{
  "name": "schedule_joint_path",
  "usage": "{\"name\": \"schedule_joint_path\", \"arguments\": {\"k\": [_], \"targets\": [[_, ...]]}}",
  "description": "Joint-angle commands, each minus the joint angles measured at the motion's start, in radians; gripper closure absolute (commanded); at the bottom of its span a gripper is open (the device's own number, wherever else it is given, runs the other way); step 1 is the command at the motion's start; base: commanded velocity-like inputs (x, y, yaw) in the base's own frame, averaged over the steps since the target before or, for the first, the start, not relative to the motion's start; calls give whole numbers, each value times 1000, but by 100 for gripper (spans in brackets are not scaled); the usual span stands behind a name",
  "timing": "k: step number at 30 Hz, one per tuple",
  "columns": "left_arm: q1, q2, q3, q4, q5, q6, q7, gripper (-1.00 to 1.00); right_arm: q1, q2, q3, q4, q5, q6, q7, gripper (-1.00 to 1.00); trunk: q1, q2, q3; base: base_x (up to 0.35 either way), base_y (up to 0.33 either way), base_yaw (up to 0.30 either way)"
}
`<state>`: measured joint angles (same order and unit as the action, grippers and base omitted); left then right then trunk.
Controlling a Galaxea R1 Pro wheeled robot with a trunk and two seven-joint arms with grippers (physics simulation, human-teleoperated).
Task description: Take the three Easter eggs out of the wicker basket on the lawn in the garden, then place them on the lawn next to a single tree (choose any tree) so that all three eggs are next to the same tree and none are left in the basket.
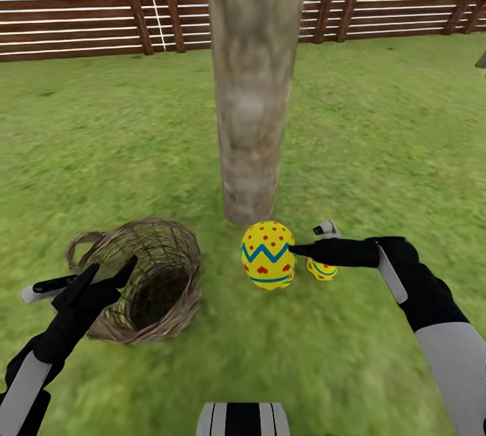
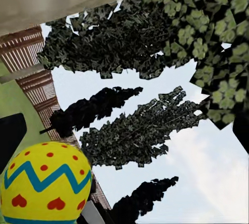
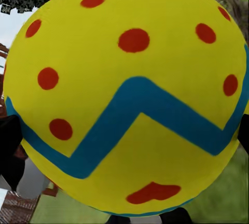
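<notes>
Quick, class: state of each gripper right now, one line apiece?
Left gripper: open, holding nothing, beside the wicker basket.
Right gripper: around the big Easter egg by the tree; whether it grips cannot be told.

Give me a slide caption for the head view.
Right gripper at a yellow egg beside the tree trunk; wicker basket looks empty.

Brown horizontal-slat fence (image 1: 74, 11) closes off far side, slanted posts bracing it. Mottled green grass (image 1: 391, 125) runs flat up to fence. Left wrist view: dark narrow columnar trees (image 2: 137, 133) and leafy canopy (image 2: 207, 31) against pale, lightly clouded sky (image 2: 197, 172). Even daylight.
</notes>
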<state>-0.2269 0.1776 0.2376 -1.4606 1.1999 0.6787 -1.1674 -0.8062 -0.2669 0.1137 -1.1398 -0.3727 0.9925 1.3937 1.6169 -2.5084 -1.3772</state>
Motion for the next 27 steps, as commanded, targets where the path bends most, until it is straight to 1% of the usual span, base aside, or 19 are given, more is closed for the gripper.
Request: {"name": "schedule_joint_path", "arguments": {"k": [1, 2, 4, 6, 13, 14, 15, 18, 27], "targets": [[0, 0, 0, -1, 4, 9, 0, -100, -1, 0, 2, 7, -5, 8, 1, 100, 0, 0, 0, 0, -315, -294], [0, -1, 0, -1, 4, 9, 0, -100, -1, 0, 1, 13, -5, 7, 1, 100, 0, 0, 0, 0, -315, -294], [0, -16, 0, 0, 3, 9, 0, -100, -1, 0, 1, 16, -5, 8, 1, 100, 0, 0, 1, 0, -315, -294], [0, -24, -1, 0, 0, 9, 0, -100, -1, 1, 1, 17, -5, 7, 1, 100, 0, 0, 2, 0, -315, -294], [0, -29, -5, -1, 0, 9, 0, -100, -1, 0, 1, 22, -5, 7, 1, 100, 0, 0, 5, 0, -297, -294], [0, -29, -18, -1, 0, 9, 0, -100, -1, 0, -2, 27, -5, 7, 1, 100, 0, 0, 5, 0, -79, -294], [0, -29, -27, 0, 0, 8, 0, -100, -1, 1, -13, 30, -5, 7, 1, 100, 0, 0, 6, 0, -32, -294], [0, -29, -34, 0, 0, 8, 0, -100, -1, 2, -42, 32, -5, 7, 1, 100, 0, 0, 8, 0, -9, -294], [0, -29, -35, 0, 0, 8, 0, -100, -1, 0, -46, 34, -6, 6, 2, 100, 0, 0, 14, 0, 0, -292]]}}
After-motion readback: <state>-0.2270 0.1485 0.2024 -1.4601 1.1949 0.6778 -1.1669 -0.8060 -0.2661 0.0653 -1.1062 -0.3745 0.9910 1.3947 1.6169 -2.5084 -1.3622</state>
